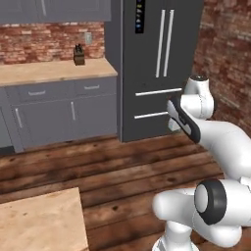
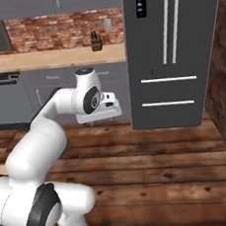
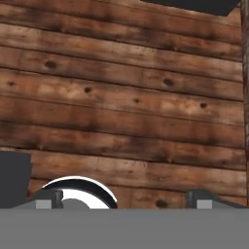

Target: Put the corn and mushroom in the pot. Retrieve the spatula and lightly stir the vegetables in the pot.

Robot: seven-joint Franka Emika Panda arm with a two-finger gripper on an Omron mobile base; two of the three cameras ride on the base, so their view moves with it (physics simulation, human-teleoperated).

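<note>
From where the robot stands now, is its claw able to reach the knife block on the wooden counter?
Probably not. The claw hangs open over the wood floor, facing down. The knife block stands far back on the counter by the brick wall, with open floor between, so the base would likely have to drive closer.

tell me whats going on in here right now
The white arm is handling nothing. Its gripper is open and empty, pointed down at the bare wooden floor in front of the fridge. A knife block sits on the far counter. The cooking job looks not yet started.
</note>
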